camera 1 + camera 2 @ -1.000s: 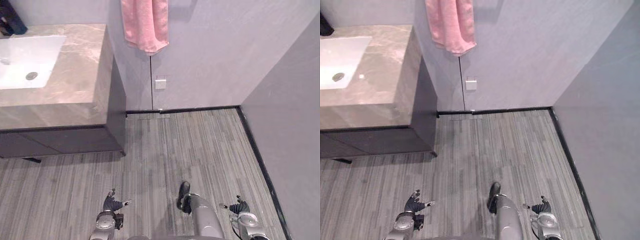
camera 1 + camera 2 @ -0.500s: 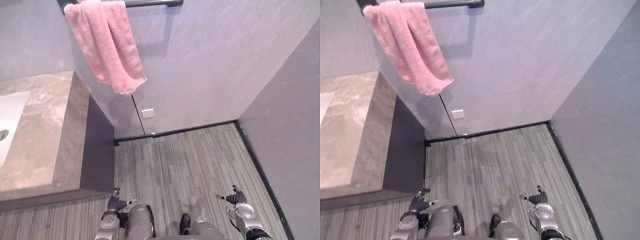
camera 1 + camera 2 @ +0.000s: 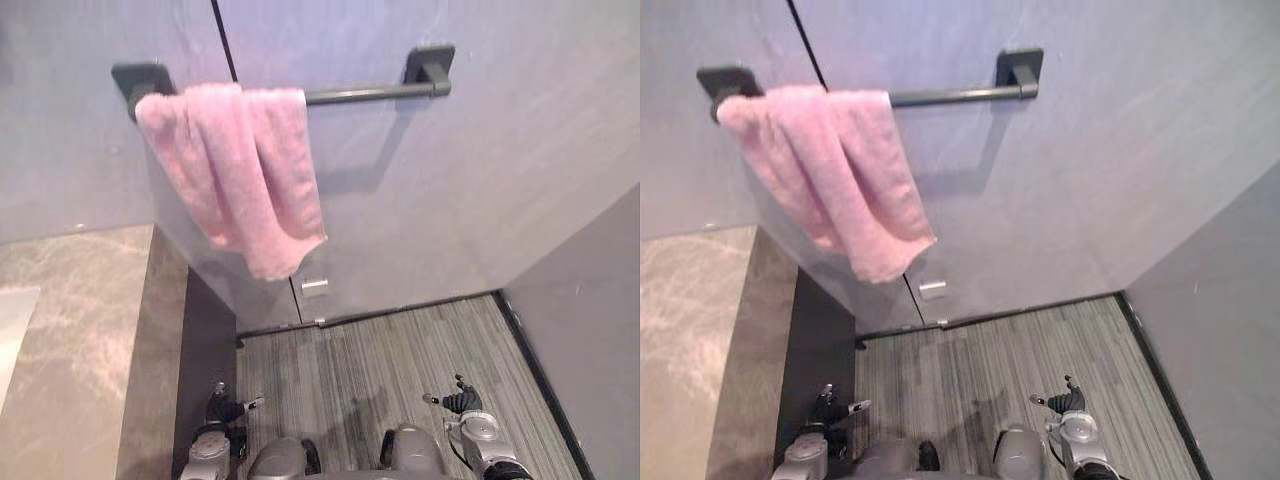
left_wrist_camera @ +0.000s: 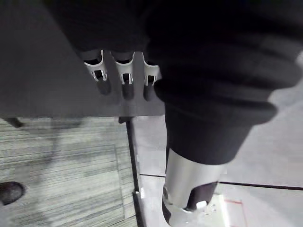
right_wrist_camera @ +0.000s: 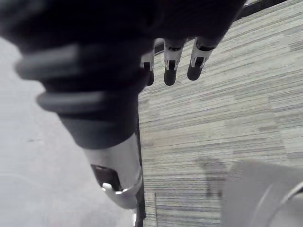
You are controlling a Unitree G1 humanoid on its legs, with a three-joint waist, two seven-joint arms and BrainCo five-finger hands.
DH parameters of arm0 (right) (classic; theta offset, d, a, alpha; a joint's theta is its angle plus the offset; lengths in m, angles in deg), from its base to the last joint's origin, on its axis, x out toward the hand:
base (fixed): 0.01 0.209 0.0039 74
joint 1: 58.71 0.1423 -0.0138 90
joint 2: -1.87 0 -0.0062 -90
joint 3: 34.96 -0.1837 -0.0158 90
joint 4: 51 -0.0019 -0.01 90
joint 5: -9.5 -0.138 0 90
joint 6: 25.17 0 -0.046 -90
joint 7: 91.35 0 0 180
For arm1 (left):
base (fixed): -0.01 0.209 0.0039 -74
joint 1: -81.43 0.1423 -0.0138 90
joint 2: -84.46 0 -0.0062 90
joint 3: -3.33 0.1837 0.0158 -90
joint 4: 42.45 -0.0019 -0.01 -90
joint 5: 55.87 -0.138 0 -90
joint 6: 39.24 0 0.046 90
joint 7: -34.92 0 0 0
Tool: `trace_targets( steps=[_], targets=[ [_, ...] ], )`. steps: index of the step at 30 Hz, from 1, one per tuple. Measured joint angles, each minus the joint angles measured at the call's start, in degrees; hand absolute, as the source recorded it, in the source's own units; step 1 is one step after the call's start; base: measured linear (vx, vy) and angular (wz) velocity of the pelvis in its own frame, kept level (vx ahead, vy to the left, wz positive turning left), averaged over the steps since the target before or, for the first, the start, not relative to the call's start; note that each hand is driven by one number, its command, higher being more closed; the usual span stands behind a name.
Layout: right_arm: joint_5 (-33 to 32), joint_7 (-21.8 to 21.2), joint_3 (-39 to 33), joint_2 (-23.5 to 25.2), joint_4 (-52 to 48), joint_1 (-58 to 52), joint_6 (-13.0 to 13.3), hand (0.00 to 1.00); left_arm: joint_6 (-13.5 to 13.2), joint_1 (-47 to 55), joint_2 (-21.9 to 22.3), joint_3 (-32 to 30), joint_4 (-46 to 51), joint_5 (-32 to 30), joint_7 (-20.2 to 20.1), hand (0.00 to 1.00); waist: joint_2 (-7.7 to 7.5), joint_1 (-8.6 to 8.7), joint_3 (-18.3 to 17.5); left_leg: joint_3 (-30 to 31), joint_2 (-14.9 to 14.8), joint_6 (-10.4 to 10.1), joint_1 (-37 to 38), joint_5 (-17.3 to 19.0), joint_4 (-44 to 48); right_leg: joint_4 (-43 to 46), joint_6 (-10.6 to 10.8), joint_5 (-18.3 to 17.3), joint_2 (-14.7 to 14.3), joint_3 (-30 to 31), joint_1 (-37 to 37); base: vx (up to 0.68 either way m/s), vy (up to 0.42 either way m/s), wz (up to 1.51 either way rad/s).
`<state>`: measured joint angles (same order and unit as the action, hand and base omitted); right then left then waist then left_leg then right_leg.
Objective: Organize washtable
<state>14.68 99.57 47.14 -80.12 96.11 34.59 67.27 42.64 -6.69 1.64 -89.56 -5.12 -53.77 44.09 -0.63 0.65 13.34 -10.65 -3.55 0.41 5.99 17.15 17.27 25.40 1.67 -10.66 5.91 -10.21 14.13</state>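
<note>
High on the far wall the pink towel [image 3: 240, 170] hangs bunched, so left hand [image 3: 224, 408] and right hand [image 3: 459, 402], slack and empty, must reach up steadily.

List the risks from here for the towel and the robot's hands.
1. The pink towel hangs bunched at one end of the towel bar; a one-sided tug could slide it off.
2. The left hand, open, hangs near the dark cabinet side; lifting it straight up might clip the marble counter at its edge.
The right hand, open, hangs over the floor and looks free to rise.
</note>
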Motion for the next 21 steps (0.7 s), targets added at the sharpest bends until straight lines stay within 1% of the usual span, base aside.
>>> trace_targets(
  steps=[1,2,4,5,6,7,8,9,10,11,12,13,14,15,16,17,18,20,21],
  targets=[
    [0.01,0.00,-0.03,-0.17,0.09,-0.62,0.01,0.00,0.02,-0.01,0.00,-0.02,-0.17,-0.01,-0.04,0.00,-0.49,0.07,0.04,0.79,0.49,-1.46,0.48,0.85,0.35,-0.47,-1.50,4.86,0.16,0.44,0.39,0.37,-0.148,0.63],
    [0.01,0.01,-0.37,-1.04,0.68,-1.18,-0.23,0.00,0.16,-0.36,1.45,-0.05,-0.83,-0.02,0.10,0.00,1.15,0.03,-0.60,2.64,-1.53,-3.01,0.89,1.56,0.91,1.40,-2.56,3.20,-0.59,-1.04,-0.02,0.40,-0.184,0.32],
    [0.00,0.01,-0.63,-1.14,0.33,-1.08,0.03,0.00,0.12,-0.09,2.10,-0.04,-0.92,-0.01,-0.04,0.00,1.86,0.04,-0.97,2.79,-3.83,-5.17,0.57,0.31,2.52,-1.43,-3.25,1.76,-2.38,-2.56,-2.53,0.38,-0.215,0.20],
    [-0.02,0.00,-0.78,-1.15,0.36,-1.08,0.03,0.00,0.13,-0.13,2.13,-0.04,-0.91,0.00,-0.07,0.00,2.02,0.09,-0.95,2.70,-4.60,-5.74,0.08,-0.04,3.93,-2.34,-3.45,1.66,-2.96,-3.03,-3.46,0.33,-0.221,0.25],
    [-0.08,0.00,-1.23,-1.14,0.47,-1.49,0.03,0.00,0.15,-0.39,2.13,-0.04,-0.90,0.00,-0.14,0.00,2.03,0.17,-0.95,2.57,-5.83,-7.20,-1.06,-0.96,7.84,-4.28,-3.76,1.48,-3.66,-3.91,-5.66,0.37,-0.215,0.30],
    [-0.14,0.04,-1.65,-1.33,0.48,-2.25,0.05,0.00,0.14,-0.85,2.28,-0.04,-0.88,-0.01,-0.20,0.00,1.80,0.02,-0.85,2.31,-6.99,-9.01,-3.02,-2.88,14.22,-7.17,-3.92,1.54,-4.00,-4.46,-9.25,0.30,-0.134,0.26],
    [-0.18,0.07,-1.67,-1.48,0.46,-2.54,0.06,0.00,0.03,-0.78,2.42,-0.04,-0.85,-0.02,-0.21,0.00,1.76,-0.06,-0.89,2.14,-7.60,-9.09,-4.00,-3.03,16.48,-8.38,-4.01,1.60,-3.97,-4.49,-10.75,0.26,-0.060,0.15],
    [-0.32,0.10,-1.76,-1.58,0.45,-2.57,0.20,0.00,0.00,-0.51,2.69,-0.05,-0.91,-0.02,-0.23,0.00,1.78,-0.08,-0.91,0.61,-8.10,-7.92,-4.82,-1.80,18.79,-10.31,-4.02,1.62,-3.83,-4.43,-13.23,0.22,-0.003,0.02],
    [-0.40,0.14,-2.32,-1.75,0.46,-2.56,0.43,0.00,0.01,-0.36,2.98,-0.07,-0.90,-0.02,-0.23,0.00,1.69,-0.07,-0.87,-0.37,-8.41,-7.01,-6.46,-0.63,18.68,-11.48,-3.99,1.64,-3.59,-4.40,-14.68,0.20,0.026,0.00],
    [-0.50,0.15,-2.87,-1.81,0.45,-2.53,0.52,0.00,0.01,-0.35,3.07,-0.07,-0.89,-0.02,-0.23,0.00,1.70,-0.10,-0.89,-0.51,-8.32,-6.52,-7.53,-0.35,18.11,-11.79,-3.95,1.66,-3.35,-4.36,-15.00,0.15,0.078,-0.02],
    [-0.79,0.21,-3.29,-1.53,0.44,-2.32,0.81,0.00,0.03,-0.42,3.04,-0.12,-0.89,0.01,-0.20,0.00,1.76,-0.23,-0.93,-0.43,-7.82,-6.49,-9.68,-0.34,15.38,-11.78,-3.92,1.68,-2.63,-4.11,-15.08,0.12,0.120,-0.08],
    [-1.18,0.23,-3.64,-1.36,0.45,-1.93,0.99,0.00,0.05,-0.42,3.08,-0.08,-0.90,0.00,-0.16,0.00,1.73,-0.38,-0.91,-0.05,-6.84,-6.58,-11.46,-0.83,9.95,-11.85,-3.29,1.95,-1.64,-3.88,-15.19,0.10,0.140,-0.08],
    [-1.20,0.21,-3.75,-1.30,0.45,-1.91,1.03,0.00,0.05,-0.47,3.13,-0.05,-0.90,0.01,-0.16,0.00,1.83,-0.35,-0.95,0.32,-6.36,-6.91,-11.61,-1.62,6.93,-12.01,-2.74,2.09,-1.43,-3.84,-15.41,0.10,0.163,-0.04],
    [-1.20,0.20,-3.75,-1.28,0.44,-2.20,1.12,0.00,0.05,-0.24,3.42,-0.02,-0.91,0.03,-0.09,0.00,2.70,-0.19,-1.26,1.32,-6.17,-6.65,-11.36,-7.80,0.44,-12.92,-1.71,2.30,-1.84,-3.92,-16.35,0.08,0.145,-0.07],
    [-1.21,0.17,-3.63,-0.62,0.68,-2.61,1.02,0.00,0.08,0.26,3.11,-0.02,-1.50,0.03,-0.03,0.00,2.04,-0.55,-1.48,1.22,-5.47,-5.74,-10.78,-9.59,0.48,-14.16,0.12,1.97,-1.58,-3.35,-17.14,0.12,0.191,-0.02],
    [-1.19,0.16,-3.52,0.07,0.48,-3.30,1.17,0.00,0.10,0.65,2.61,0.01,-1.51,0.01,0.00,0.00,1.31,-0.70,-2.25,1.11,-3.75,-5.62,-9.61,-9.69,-1.39,-15.83,1.05,2.40,-0.21,-3.24,-18.15,0.09,0.152,-0.02],
    [-1.19,0.16,-3.53,0.10,0.50,-3.68,1.16,0.00,0.12,0.72,2.59,-0.01,-1.52,0.02,0.00,0.00,0.93,-0.68,-2.48,1.00,-3.19,-5.30,-9.36,-9.90,-1.92,-15.97,1.31,2.53,0.31,-3.25,-18.28,0.09,0.164,0.10],
    [-1.19,0.16,-3.62,0.12,0.53,-3.87,1.16,0.00,0.11,1.25,2.21,-0.03,-1.59,0.02,0.00,0.00,0.68,-0.69,-2.63,0.77,-1.35,-4.21,-8.21,-10.59,-3.99,-17.29,2.33,3.14,1.76,-3.35,-19.08,0.06,0.118,0.08],
    [-1.19,0.15,-3.62,0.14,0.55,-3.93,1.16,0.00,0.11,1.29,2.07,-0.03,-1.63,0.01,-0.01,0.00,0.68,-0.67,-2.64,0.65,-1.14,-4.03,-7.92,-10.71,-4.43,-17.49,2.49,3.24,1.90,-3.41,-19.25,0.02,0.074,0.01]
  ],
)
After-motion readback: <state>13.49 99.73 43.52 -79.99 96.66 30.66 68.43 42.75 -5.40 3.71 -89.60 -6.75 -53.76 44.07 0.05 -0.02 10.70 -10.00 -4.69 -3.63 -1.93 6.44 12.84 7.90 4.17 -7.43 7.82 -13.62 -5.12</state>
